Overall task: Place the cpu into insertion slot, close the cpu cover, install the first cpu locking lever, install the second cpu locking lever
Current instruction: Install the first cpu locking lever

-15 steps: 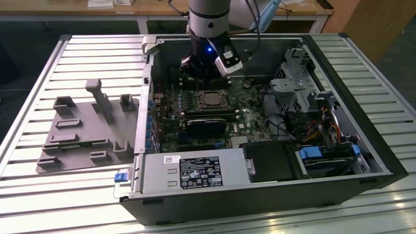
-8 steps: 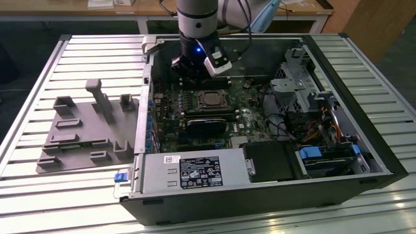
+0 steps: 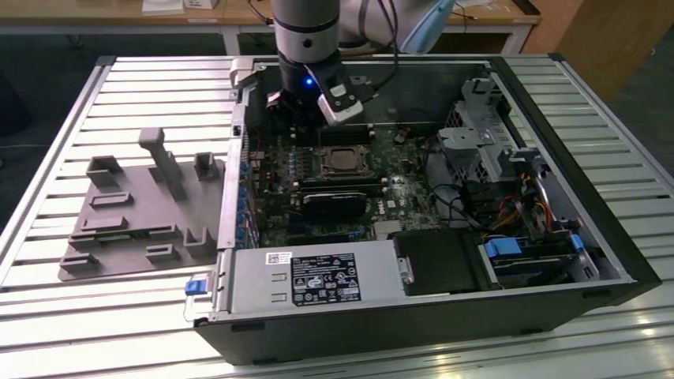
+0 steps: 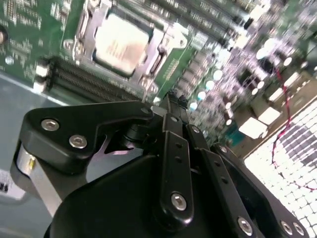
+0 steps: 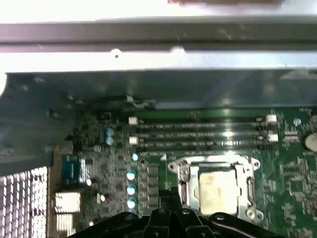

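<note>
My pincer (image 4: 171,101) hangs just above the green motherboard (image 5: 292,168). It is fully shut, and I see nothing in it. Just beyond it the cpu (image 5: 215,191) lies flat in the insertion slot (image 5: 181,191), its silvery-beige top up. It is square, so it has no long axis, and its edges run parallel to the long memory slots (image 5: 198,134) beside it. I cannot read the faint print on its top. The cpu cover (image 5: 218,161), a thin silver frame, lies down around it. Farther off, the open computer case (image 3: 621,260) rests on the slatted surface (image 3: 106,316), with a grey moulded fixture (image 3: 137,213) beside it near the edge at the exterior view's left.
</note>
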